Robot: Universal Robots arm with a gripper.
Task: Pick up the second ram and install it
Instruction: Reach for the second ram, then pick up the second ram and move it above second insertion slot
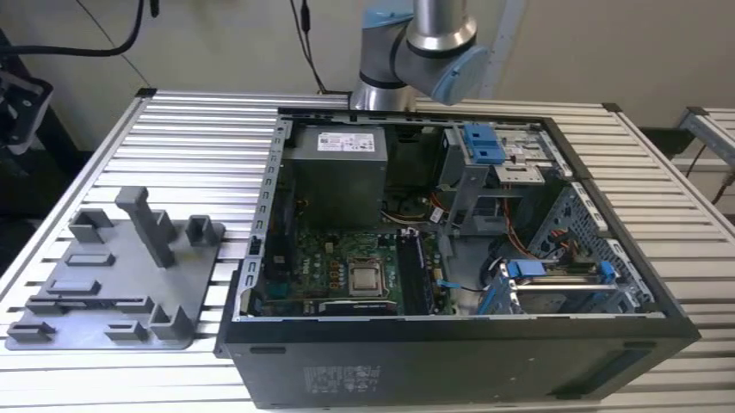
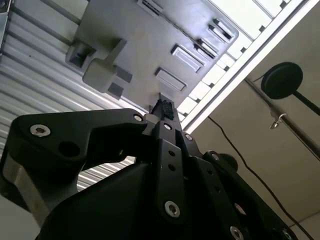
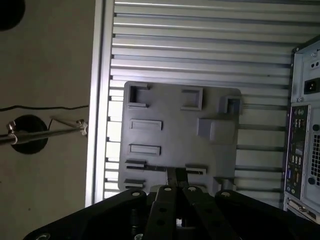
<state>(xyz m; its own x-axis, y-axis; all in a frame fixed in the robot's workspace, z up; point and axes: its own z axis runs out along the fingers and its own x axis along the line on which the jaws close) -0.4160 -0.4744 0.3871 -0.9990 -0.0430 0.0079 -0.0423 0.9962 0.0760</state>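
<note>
Single-arm workstation with the lid of the machine removed. The arm [image 1: 428, 41] rises behind the far edge of the table [image 1: 195, 146] and climbs out of the exterior view, its grey joint with a blue cap showing above the case. It carries the gripper [image 3: 175, 175] high over the fixture tray, pointing straight down at it and well apart from it. In both wrist views the black fingers [image 2: 167, 131] are drawn together at the tips. The table, a deck of ribbed aluminium slats, bears two things. Toward the exterior view's right lies the black computer case [image 1: 460, 325], on its side and open upward. It holds a grey power supply [image 1: 333, 172] at the far end, a green motherboard [image 1: 322, 267] nearer the camera with the square silver processor [image 1: 367, 278] on it, and blue drive brackets [image 1: 483, 142] on the exterior view's right side. The first wrist view shows the case's rear port panel beside the tray. Toward the exterior view's left lies the grey fixture tray [image 1: 115, 274], flat on the slats and just beside the case, with upright posts [image 1: 150, 225] and shallow rectangular pockets. Along its near edge runs a long slot [image 1: 144, 303] in which a thin dark strip stands on edge. This appears to be the second ram [image 1: 98, 302], and in the first wrist view it lies in line with the fingertips.
</note>
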